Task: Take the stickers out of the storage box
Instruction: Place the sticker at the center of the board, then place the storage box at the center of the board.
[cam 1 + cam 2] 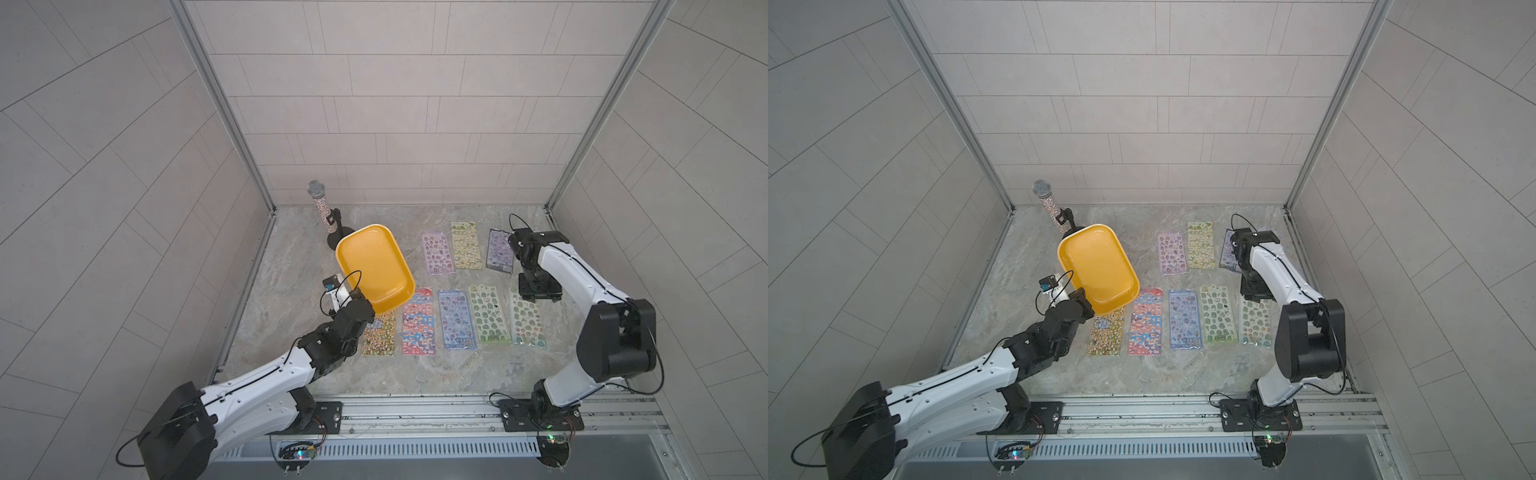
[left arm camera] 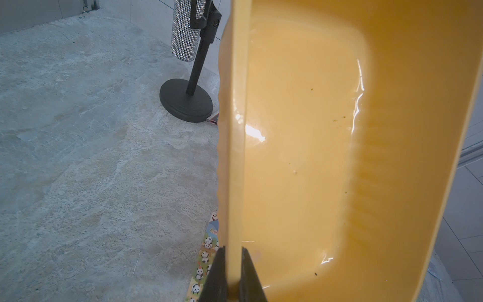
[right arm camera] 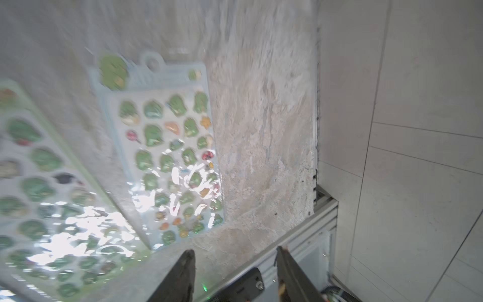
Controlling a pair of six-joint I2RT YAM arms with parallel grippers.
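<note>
Counts: one storage box (image 1: 374,266). Eight stickers (image 1: 455,318) are countable in both top views, three in the far row and five in the near row, all flat on the bench (image 1: 415,374). One microphone (image 1: 319,203) on a stand (image 2: 187,103).

The box is empty, held tilted above the bench, and covers the top of the near-left yellow sheet (image 1: 380,338). Left fingers (image 2: 217,277) are clenched on its rim. Right fingers (image 3: 184,274) are spread with nothing between them, beside the rightmost green sheet (image 3: 167,146).

Only the left wrist view shows a reddish corner (image 2: 213,120) by the stand base; can't tell what it is.
</note>
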